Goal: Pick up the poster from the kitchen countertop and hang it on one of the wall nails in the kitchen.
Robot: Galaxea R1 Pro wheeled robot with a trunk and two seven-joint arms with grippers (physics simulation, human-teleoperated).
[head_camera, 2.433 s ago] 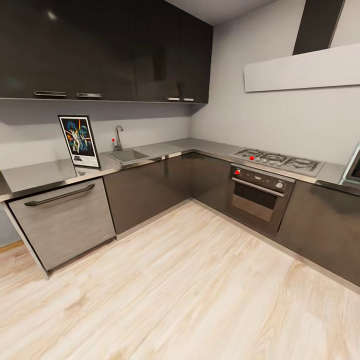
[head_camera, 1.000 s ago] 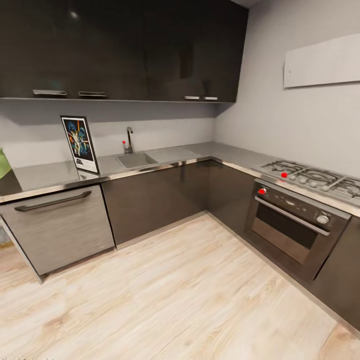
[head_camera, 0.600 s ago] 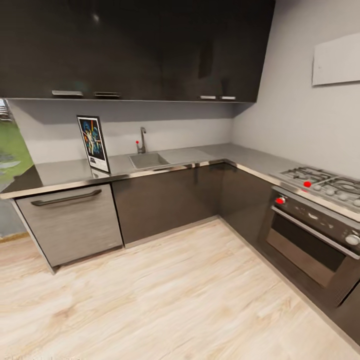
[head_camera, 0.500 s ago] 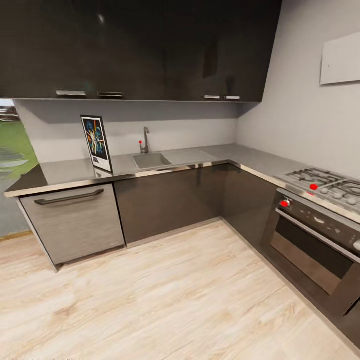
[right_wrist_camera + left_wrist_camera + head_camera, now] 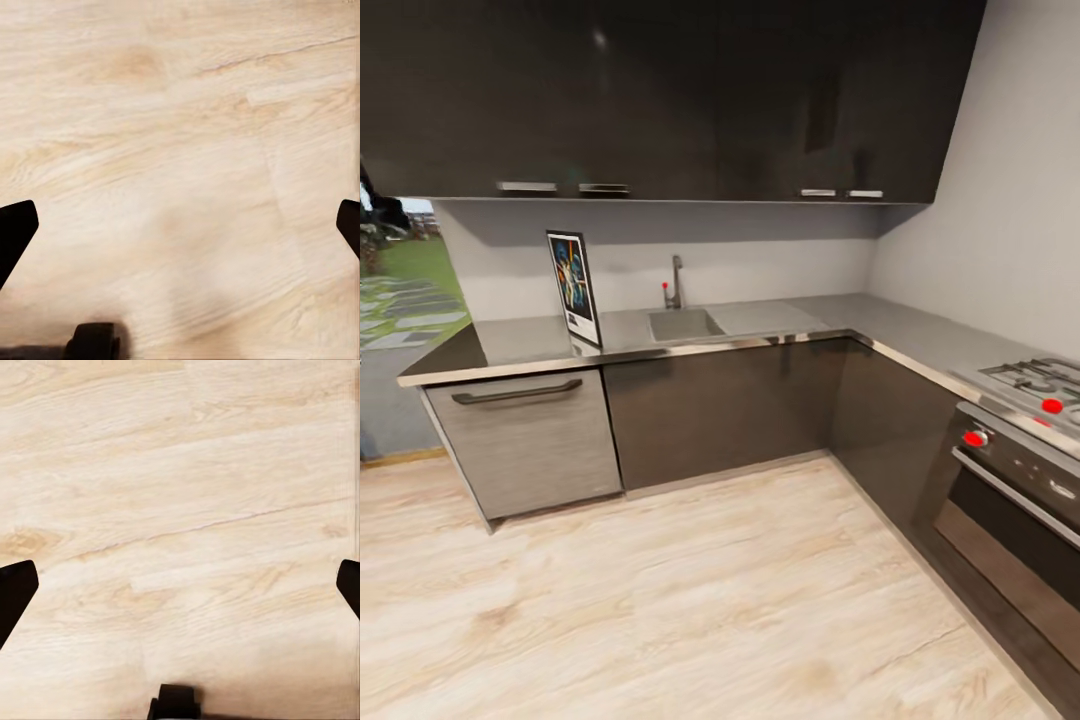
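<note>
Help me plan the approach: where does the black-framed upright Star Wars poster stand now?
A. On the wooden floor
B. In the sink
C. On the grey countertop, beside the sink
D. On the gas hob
C: the poster stands upright on the grey countertop, beside the sink.

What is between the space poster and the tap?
In the head view, only bare grey kitchen countertop lies between the upright black-framed poster and the slim metal tap.
</note>
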